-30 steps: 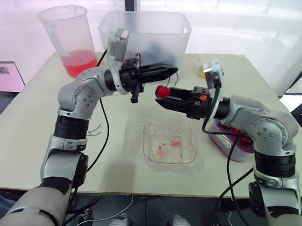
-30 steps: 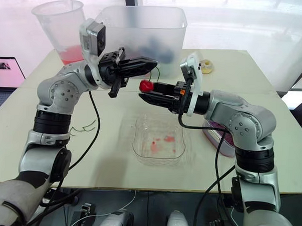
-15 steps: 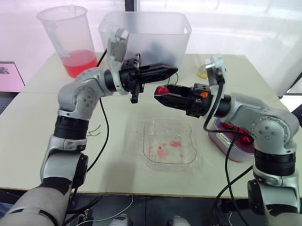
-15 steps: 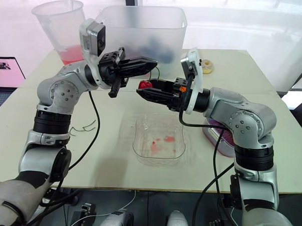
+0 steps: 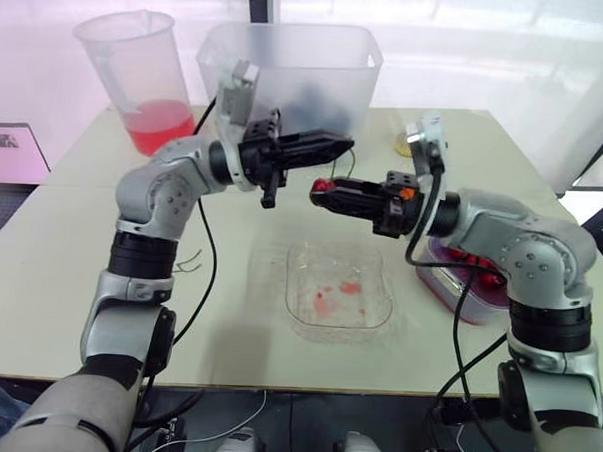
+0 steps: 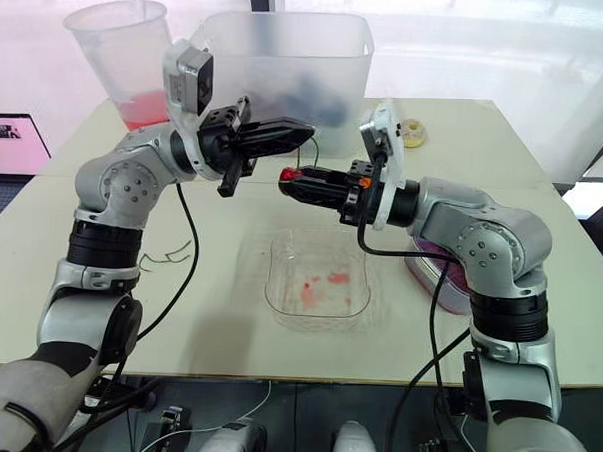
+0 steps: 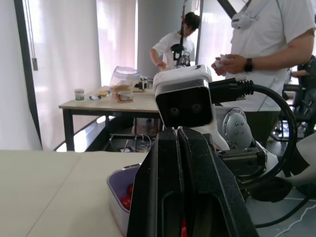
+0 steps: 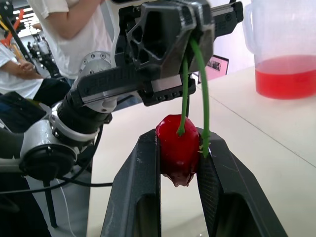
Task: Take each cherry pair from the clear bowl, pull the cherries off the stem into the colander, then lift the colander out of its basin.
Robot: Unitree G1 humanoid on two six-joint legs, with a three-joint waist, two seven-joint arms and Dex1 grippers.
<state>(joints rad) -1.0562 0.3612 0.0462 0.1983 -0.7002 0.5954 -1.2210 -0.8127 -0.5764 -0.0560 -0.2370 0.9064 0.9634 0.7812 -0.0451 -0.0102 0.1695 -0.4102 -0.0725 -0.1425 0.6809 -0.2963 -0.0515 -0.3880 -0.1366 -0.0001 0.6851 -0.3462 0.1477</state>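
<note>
Cherry [image 8: 177,148] now tight in right end effector [image 5: 321,192]

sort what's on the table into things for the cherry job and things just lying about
Job: cherry, stem, left gripper, right gripper, clear bowl, purple colander.
Lying about: jug of red liquid, big tub, small yellow object.
</note>
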